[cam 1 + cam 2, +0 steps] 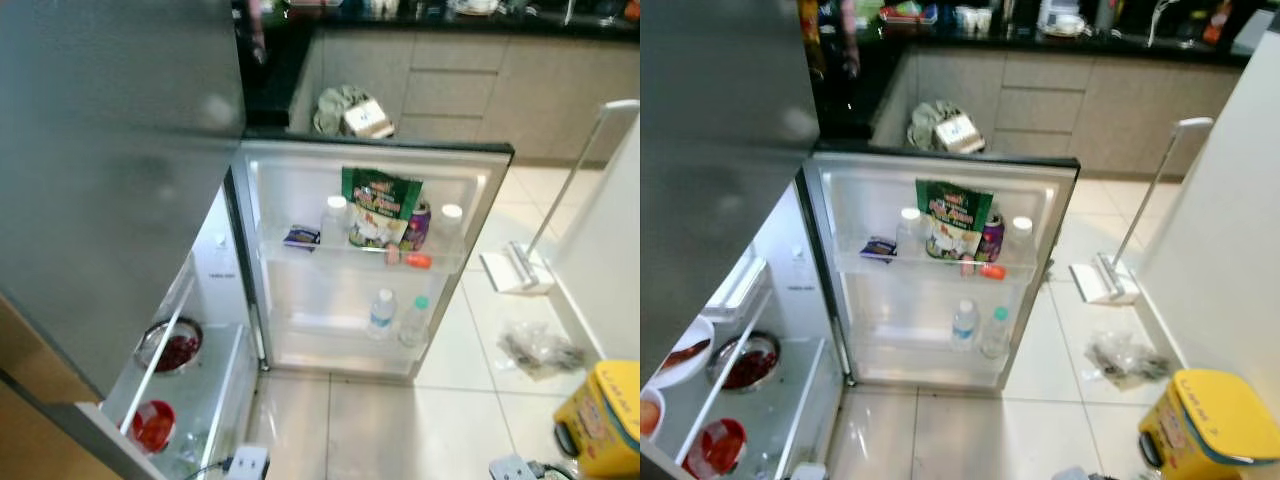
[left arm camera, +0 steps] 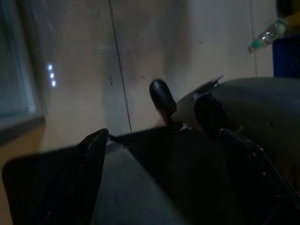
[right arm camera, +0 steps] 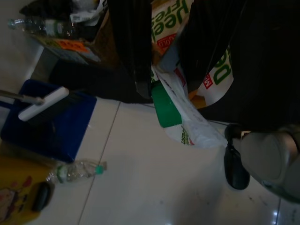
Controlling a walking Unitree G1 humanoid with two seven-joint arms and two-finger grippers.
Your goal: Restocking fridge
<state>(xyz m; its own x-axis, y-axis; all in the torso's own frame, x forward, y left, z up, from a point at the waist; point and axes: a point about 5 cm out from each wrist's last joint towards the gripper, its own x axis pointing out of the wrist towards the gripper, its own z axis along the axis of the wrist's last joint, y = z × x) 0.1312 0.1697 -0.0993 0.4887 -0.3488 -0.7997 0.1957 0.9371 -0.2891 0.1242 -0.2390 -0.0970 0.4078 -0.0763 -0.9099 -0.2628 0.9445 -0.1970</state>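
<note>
Right gripper [image 3: 157, 70] hangs low over the floor tiles, its two black fingers clamped on a white-and-green printed bag [image 3: 192, 119]. Bag's loose end hangs out beyond the fingers, pointing away from the wrist, down toward the floor. Left gripper [image 2: 164, 154] hangs idle in shade; whether its fingers are parted, cannot tell.

Nearest ahead: fridge interior [image 1: 215, 385] with a bowl of dark red fruit [image 1: 172, 350] and a red bowl [image 1: 153, 425]. Beyond, the open fridge door [image 1: 370, 270]: upper rack holds a green snack bag [image 1: 382, 205], a can and white-capped bottles; lower rack holds two water bottles [image 1: 397, 315]. Farther back, a mop [image 1: 520, 265] leans at the wall.

Risk, as judged: grip takes in loose bag film, so the bag may slip out on lifting. A loose bottle [image 3: 77, 171] on the floor could be kicked when stepping. Upper rack is crowded; insertion may topple neighbours.
</note>
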